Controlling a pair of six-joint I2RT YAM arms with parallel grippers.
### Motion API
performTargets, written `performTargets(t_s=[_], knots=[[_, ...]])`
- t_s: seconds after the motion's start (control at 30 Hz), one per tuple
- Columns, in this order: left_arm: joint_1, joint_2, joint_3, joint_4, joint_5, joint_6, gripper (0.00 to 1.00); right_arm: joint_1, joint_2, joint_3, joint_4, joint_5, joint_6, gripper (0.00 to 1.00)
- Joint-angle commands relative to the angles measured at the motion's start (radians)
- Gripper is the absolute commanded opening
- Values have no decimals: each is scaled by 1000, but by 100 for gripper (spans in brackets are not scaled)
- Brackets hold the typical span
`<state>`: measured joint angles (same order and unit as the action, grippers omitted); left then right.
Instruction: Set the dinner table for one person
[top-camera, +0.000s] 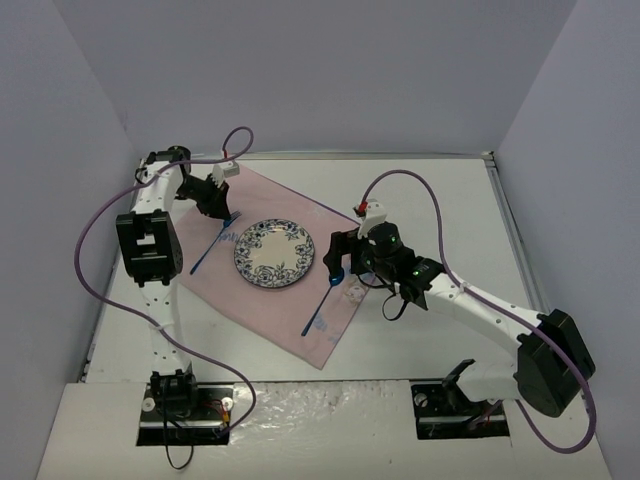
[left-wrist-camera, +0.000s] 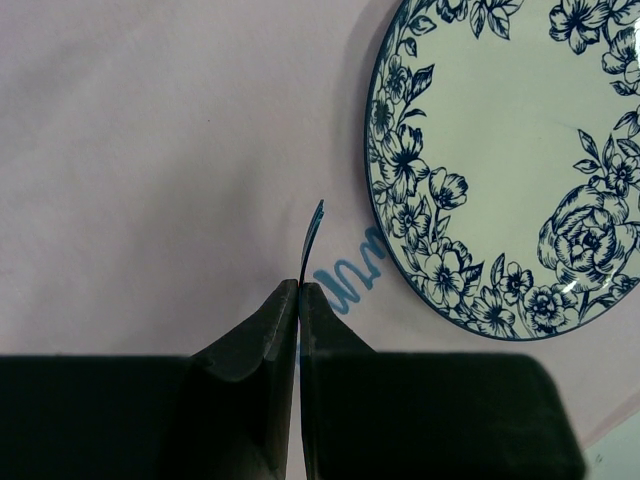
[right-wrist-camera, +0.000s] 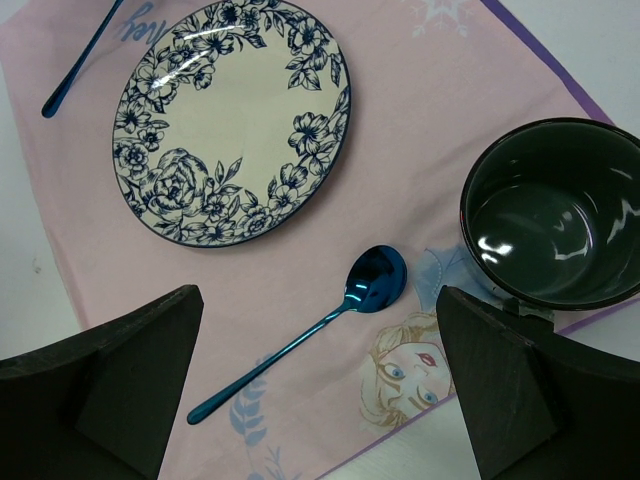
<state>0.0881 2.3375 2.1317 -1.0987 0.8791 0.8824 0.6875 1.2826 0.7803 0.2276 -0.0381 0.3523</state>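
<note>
A pink printed cloth lies on the white dinner table, and a blue-flowered plate sits in the cloth's middle. My left gripper is shut on the far end of a thin blue utensil left of the plate. In the left wrist view its tip sticks out past the shut gripper. My right gripper stands open above a blue spoon lying right of the plate. A dark mug stands by the right finger.
Grey walls close in the table on the left, back and right. The right arm reaches across the table's right half, and its cable loops above it. The cloth's near corner lies close to the arm bases.
</note>
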Motion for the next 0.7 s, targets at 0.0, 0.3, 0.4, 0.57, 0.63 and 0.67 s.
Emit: performTargets(t_s=[0.0,0.3,0.4,0.57,0.63,0.67], knots=[[13,2,109,-61,41,76,0,-18,19,59,65,-30,11,100],[16,92,216,-92,18,84,0,-36,61,62,77,-56,19,100],[16,109,229,-89,16,78,0,-41,74,62,82,-66,22,100],[17,128,232,-81,6,72,0,-45,89,61,92,-75,28,100],[19,132,229,-66,-5,63,0,-49,95,61,95,-79,30,100],[20,132,230,-59,-9,60,0,-49,98,62,97,-81,31,100]])
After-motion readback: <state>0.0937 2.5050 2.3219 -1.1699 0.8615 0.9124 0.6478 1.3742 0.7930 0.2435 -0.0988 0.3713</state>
